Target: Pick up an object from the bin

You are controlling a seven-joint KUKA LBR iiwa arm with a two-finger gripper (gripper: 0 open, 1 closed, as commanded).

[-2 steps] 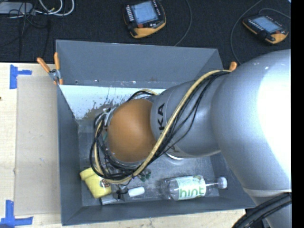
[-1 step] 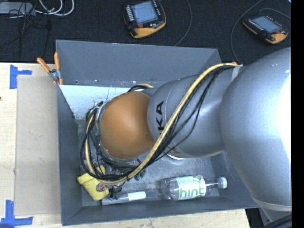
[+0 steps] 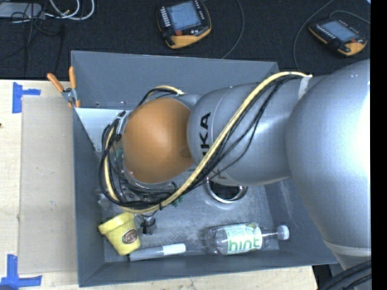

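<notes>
The end effector (image 3: 144,222) hangs low in the bin's (image 3: 181,68) near-left part, under the arm's orange cover (image 3: 154,141) and its loops of cable. Whether it is apart or together cannot be told.

Just beside it, to the lower left, lies a stubby yellow roll-like thing (image 3: 120,232). Its long axis seems to slant from upper left to lower right, and a round dark label shows on its side. It sits close to the bin's near-left corner, with little room on that side.

Just past the roll, a white marker (image 3: 158,251) lies along the near wall, almost level from left to right. Farther right, a clear bottle (image 3: 240,238) with green lettering lies on its side, cap pointing right. Bare grey floor lies between the bottle and the end effector. A round metal cup (image 3: 227,193) shows partly beneath the arm.
</notes>
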